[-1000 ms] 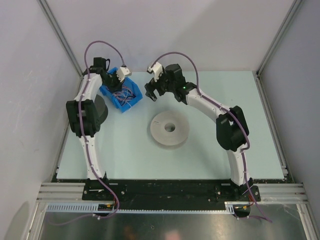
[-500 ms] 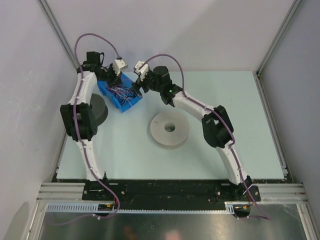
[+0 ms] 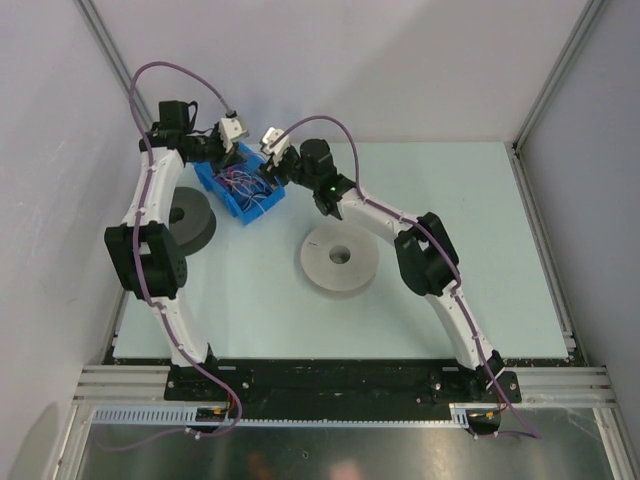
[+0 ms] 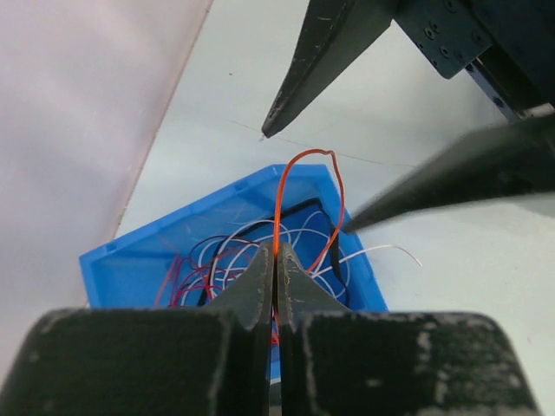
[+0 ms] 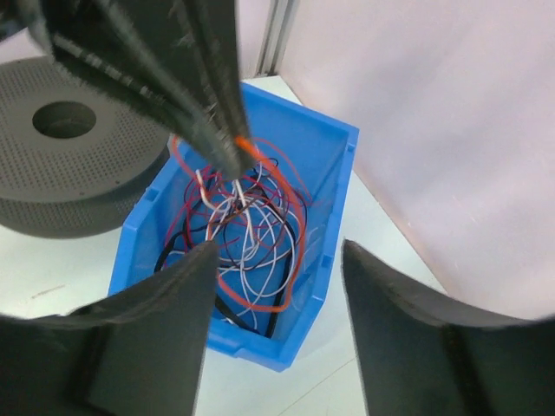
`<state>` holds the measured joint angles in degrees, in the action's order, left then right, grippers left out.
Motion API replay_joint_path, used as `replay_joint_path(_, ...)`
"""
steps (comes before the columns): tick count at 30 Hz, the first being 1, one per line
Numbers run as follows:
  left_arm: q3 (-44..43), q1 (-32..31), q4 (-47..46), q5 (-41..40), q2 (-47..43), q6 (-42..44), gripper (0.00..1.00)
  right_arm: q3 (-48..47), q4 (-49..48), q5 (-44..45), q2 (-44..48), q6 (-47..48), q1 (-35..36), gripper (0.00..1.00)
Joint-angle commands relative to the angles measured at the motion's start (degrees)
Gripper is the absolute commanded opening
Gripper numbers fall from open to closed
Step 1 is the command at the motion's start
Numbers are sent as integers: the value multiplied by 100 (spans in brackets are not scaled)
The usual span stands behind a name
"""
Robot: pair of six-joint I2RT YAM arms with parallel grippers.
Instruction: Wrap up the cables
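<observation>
A blue bin [image 3: 262, 208] at the table's back left holds a tangle of red, white, black and orange cables. My left gripper [image 3: 229, 148] is shut on an orange cable [image 4: 279, 201], which loops up from the bin [image 4: 130, 260]. My right gripper [image 3: 270, 168] is open and hovers just over the bin [image 5: 329, 165], its fingers [image 4: 323, 54] facing the left gripper across the orange loop. In the right wrist view the left gripper's tips [image 5: 227, 154] pinch the orange cable [image 5: 290, 260] above the tangle.
A light grey spool [image 3: 340, 262] lies flat in the middle of the table. A darker grey spool [image 3: 192, 222] lies left of the bin and also shows in the right wrist view [image 5: 69, 165]. The enclosure wall stands close behind the bin.
My right gripper has moved left from beside the bin to over it. My left arm has lifted the cable higher, its gripper staying over the bin.
</observation>
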<state>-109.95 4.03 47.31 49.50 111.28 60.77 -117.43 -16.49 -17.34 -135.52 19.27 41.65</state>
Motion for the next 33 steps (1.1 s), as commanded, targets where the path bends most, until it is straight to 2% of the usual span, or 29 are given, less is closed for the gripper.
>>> replay_joint_path(1, 180, 66, -47, 449, -491, 297, 0, -443, -560, 210, -106, 22, 1, 52)
replay_joint_path(4, 174, 120, -46, 624, -524, 174, 0, -461, -626, 186, -74, -25, -2, 17)
replay_joint_path(5, 166, 153, -46, 676, -535, 129, 2, -463, -649, 209, -55, -31, 4, 8)
replay_joint_path(7, 156, 215, -46, 775, -555, 75, 4, -454, -712, 287, -7, -29, 22, 2)
replay_joint_path(12, 151, 353, -50, 856, -610, -10, 14, -397, -884, 443, 142, -4, 22, 0)
replay_joint_path(13, 146, 370, -57, 810, -622, -51, 23, -387, -927, 465, 176, 2, 20, 0)
replay_joint_path(14, 139, 388, -56, 721, -619, -115, 36, -382, -966, 489, 202, 4, 20, 0)
replay_joint_path(15, 127, 414, -60, 615, -609, -200, 63, -380, -1012, 514, 228, 6, 24, 0)
replay_joint_path(16, 103, 454, -71, 518, -578, -287, 81, -374, -1057, 544, 263, 6, 30, 0)
replay_joint_path(17, 87, 500, -85, 447, -545, -348, 90, -367, -1119, 572, 299, 11, 42, 0)
replay_joint_path(18, 78, 567, -118, 403, -506, -400, 95, -346, -1190, 595, 338, 13, 52, 0)
replay_joint_path(24, 424, 819, -731, 149, -323, -500, 99, -307, -1556, 744, 613, 33, 136, 0)
replay_joint_path(33, 1560, 615, -2180, 361, -373, -535, 99, -309, -1648, 779, 828, 100, 168, 0)
